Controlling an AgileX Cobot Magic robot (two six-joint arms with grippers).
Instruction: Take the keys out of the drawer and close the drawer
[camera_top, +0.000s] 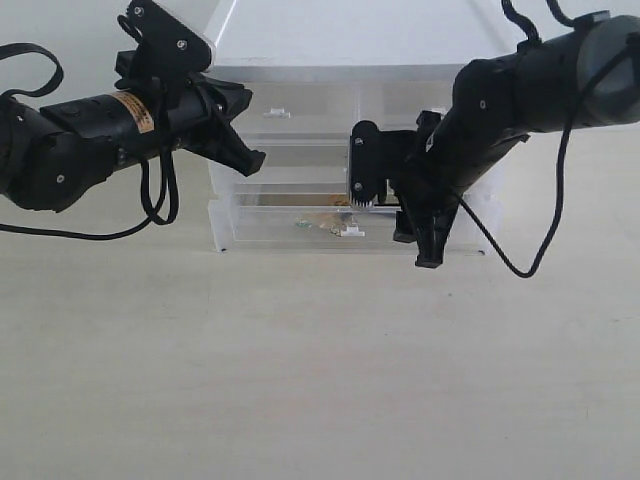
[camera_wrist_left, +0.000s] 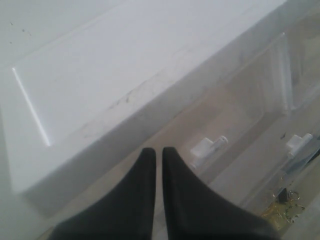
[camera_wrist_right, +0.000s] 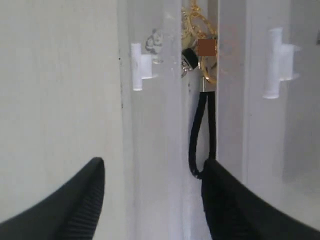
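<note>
Two empty grippers, left gripper (camera_wrist_left: 158, 150) pinched nearly closed, right gripper (camera_wrist_right: 152, 165) spread wide at the open translucent-white plastic drawer (camera_top: 260, 232), where we judge the light, slack gold keys (camera_wrist_right: 199, 22) best taken by their black cord loop (camera_wrist_right: 192, 145).

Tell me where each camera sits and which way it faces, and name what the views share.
Exterior view: in front of the three-tier drawer unit, facing its front across the table; both arms show, left gripper and right gripper.
Left wrist view: above the unit's top, looking down its front; its nearly touching fingers show.
Right wrist view: close against the lowest drawer, looking at the keys inside; its spread fingers show.
Shared: all three views catch the keys.
</note>
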